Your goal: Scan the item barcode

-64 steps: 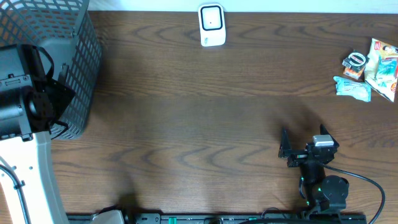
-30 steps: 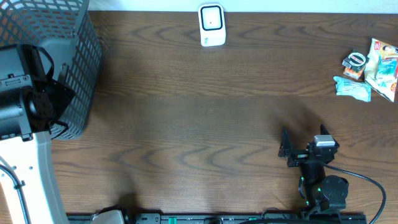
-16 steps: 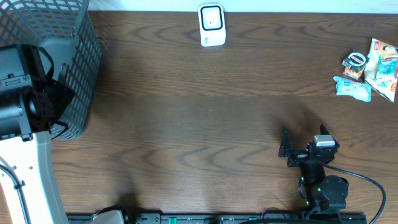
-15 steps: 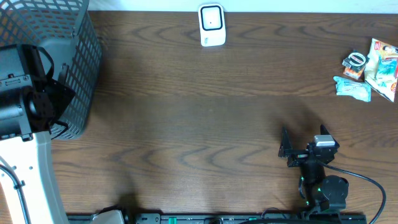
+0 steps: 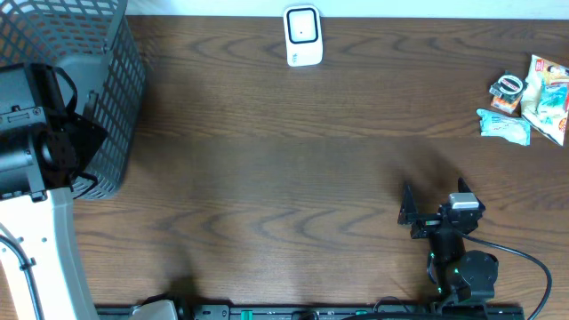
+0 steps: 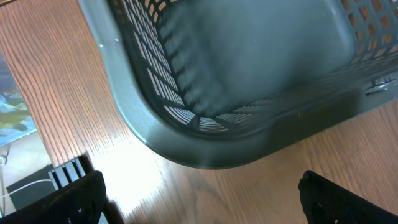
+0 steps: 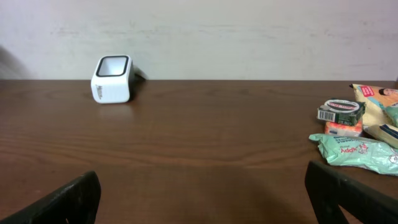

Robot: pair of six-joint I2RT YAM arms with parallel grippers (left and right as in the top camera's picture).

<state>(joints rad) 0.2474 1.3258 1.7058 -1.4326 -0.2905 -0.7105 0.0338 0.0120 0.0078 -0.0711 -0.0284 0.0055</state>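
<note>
Left gripper (image 6: 200, 198) gapes wide; basket (image 6: 186, 148) runs off frame.

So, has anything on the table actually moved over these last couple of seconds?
Nothing visibly changed. The left fingers and right fingers stay open and empty. The white scanner, the grey basket and the packets on the right sit exactly where they were.

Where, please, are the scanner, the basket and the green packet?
scanner (image 5: 302, 36), overhead view, white top face.
basket (image 6: 205, 149), left wrist view, corner rim.
green packet (image 7: 354, 152), right wrist view, its middle.
</note>
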